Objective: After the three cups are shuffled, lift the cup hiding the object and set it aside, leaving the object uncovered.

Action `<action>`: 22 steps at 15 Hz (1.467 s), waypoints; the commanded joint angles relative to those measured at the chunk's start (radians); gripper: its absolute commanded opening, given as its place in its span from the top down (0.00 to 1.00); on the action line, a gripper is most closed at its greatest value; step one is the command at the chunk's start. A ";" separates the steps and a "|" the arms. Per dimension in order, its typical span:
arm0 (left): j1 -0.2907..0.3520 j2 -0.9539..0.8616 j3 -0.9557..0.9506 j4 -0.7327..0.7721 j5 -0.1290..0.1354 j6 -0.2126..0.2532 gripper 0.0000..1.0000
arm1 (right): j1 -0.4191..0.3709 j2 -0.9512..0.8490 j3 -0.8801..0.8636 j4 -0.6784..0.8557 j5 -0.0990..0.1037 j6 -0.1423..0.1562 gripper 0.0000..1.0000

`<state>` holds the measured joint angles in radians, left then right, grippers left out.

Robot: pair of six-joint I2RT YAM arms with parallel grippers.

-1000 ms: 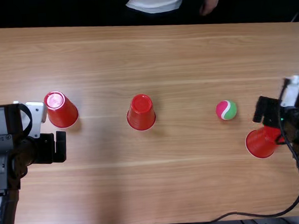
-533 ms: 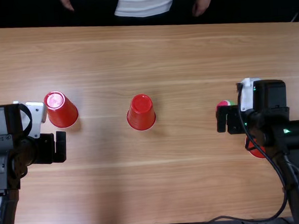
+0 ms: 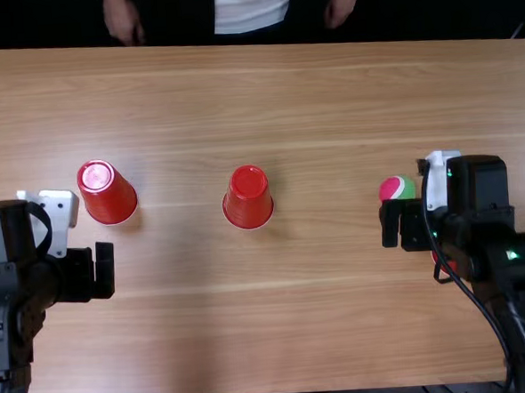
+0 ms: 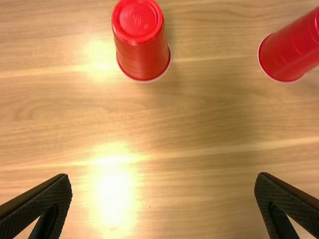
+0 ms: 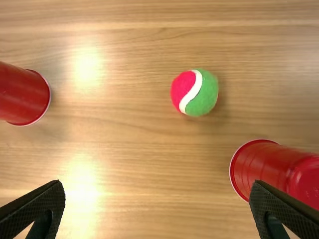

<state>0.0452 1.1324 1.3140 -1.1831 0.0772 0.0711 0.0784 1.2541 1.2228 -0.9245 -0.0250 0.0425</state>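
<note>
The pink and green ball (image 3: 397, 189) (image 5: 194, 92) lies uncovered on the table's right side. Just nearer than it, my right gripper (image 3: 400, 225) (image 5: 156, 201) is open and holds nothing. A red cup (image 5: 274, 169) stands upside down beside the ball; in the top view a sliver of it (image 3: 439, 260) peeks out from under the right arm. Two more red cups stand upside down, one in the middle (image 3: 247, 197) (image 4: 294, 47) (image 5: 22, 99) and one on the left (image 3: 108, 191) (image 4: 141, 42). My left gripper (image 3: 102, 270) (image 4: 162, 191), open and with nothing in it, is just nearer than the left cup.
A person stands at the far edge (image 3: 251, 6) with hands off the table. Bare wood (image 3: 256, 99) stretches between the cups and the far edge, and between the two arms.
My right arm swung left from the table's right edge to just near the ball, leaving the upside-down cup standing under it. The left arm drew back slightly.
</note>
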 commanded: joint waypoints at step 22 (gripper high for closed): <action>0.028 -1.132 -0.978 0.476 -0.005 -0.099 0.00 | -0.091 -1.254 -0.829 0.312 0.014 0.007 0.00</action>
<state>0.0673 0.0193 0.3561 -0.7097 0.0742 -0.0265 0.0010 0.0116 0.4080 -0.6212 -0.0242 0.0494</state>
